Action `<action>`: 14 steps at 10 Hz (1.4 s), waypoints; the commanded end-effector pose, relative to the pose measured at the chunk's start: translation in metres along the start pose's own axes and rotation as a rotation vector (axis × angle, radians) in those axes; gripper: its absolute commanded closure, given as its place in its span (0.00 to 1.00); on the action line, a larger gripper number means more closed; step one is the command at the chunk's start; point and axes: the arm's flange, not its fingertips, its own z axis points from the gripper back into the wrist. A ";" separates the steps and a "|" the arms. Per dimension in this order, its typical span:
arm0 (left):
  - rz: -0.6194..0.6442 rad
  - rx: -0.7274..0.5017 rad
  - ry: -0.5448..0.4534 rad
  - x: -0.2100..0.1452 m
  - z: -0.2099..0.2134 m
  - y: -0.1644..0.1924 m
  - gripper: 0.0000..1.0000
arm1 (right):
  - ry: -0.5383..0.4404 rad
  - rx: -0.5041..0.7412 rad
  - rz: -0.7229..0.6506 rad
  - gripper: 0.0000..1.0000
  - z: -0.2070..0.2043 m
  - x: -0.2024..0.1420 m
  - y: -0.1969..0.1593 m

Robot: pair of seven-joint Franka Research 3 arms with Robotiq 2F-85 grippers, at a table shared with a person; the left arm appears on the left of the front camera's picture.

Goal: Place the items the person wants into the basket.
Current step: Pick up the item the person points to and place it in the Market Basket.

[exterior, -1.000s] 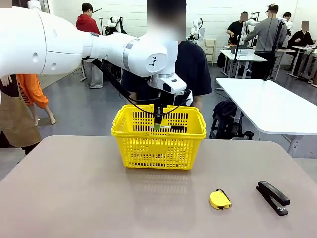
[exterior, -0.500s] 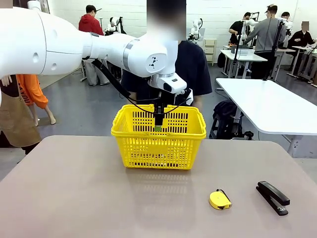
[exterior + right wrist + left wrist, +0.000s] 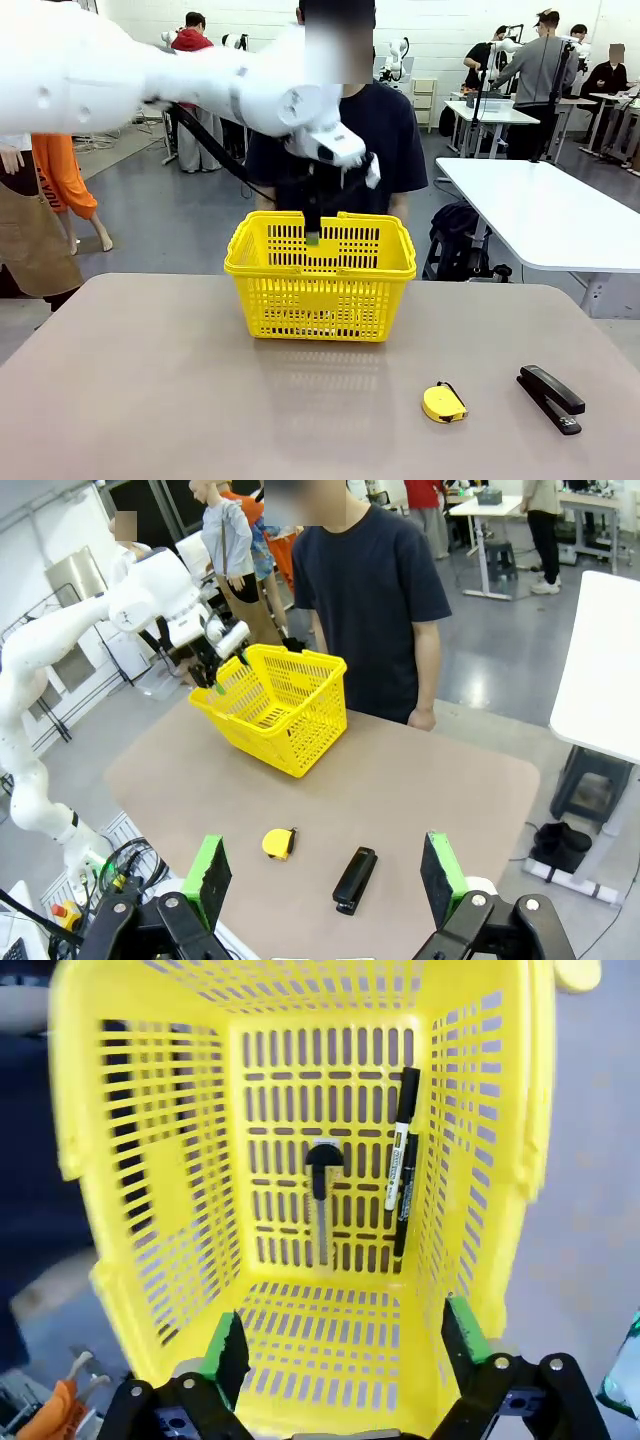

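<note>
Left gripper (image 3: pixel 342 1345) poised above the open top of the basket (image 3: pixel 262 262), jaws spread wide, nothing between the green pads (image 3: pixel 222 1345). In the front view, same gripper (image 3: pixel 313 238) blurred, hanging over the basket's back rim, just ahead of the person (image 3: pixel 385 130) in the dark T-shirt at the table's far edge. Basket seated on the table (image 3: pixel 150 390), a little left of centre, toward the far side.

Inside the basket, seen from the left wrist: box cutter (image 3: pixel 322 1205) flat on the slotted floor, black head away from the camera; just beside it, marker (image 3: pixel 401 1140) and thin black pen (image 3: pixel 402 1210), laid lengthwise against the side wall, the two touching or nearly so.

Further right on the table, well apart from the basket: tape measure (image 3: pixel 444 403), then stapler (image 3: pixel 551 397) near the right edge.

Right gripper (image 3: pixel 325 880) held high above the near side, pads wide apart and empty, looking down on the whole table.
</note>
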 end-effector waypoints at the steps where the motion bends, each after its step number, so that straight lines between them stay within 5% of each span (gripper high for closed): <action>1: 0.003 0.083 -0.142 -0.084 0.059 -0.076 0.19 | -0.025 0.013 0.014 0.00 -0.001 0.001 -0.001; 4: 0.186 0.193 -0.161 -0.190 0.071 -0.167 0.19 | -0.025 0.013 0.014 0.00 -0.001 0.001 -0.001; 7: 0.383 0.162 -0.195 -0.254 0.057 -0.192 0.19 | -0.025 0.013 0.014 0.00 -0.001 0.001 -0.001; 10: 0.418 0.166 -0.160 -0.263 0.062 -0.197 0.19 | -0.025 0.013 0.014 0.00 -0.001 0.001 -0.001; 11: 0.430 0.203 -0.053 -0.248 0.060 -0.197 0.19 | -0.025 0.013 0.014 0.00 -0.001 0.001 -0.001; 12: 0.415 0.147 -0.184 -0.274 0.054 -0.204 0.19 | -0.025 0.013 0.014 0.00 -0.001 0.001 -0.001; 14: 0.415 0.147 -0.184 -0.274 0.054 -0.204 0.19 | -0.025 0.013 0.014 0.00 -0.001 0.001 -0.001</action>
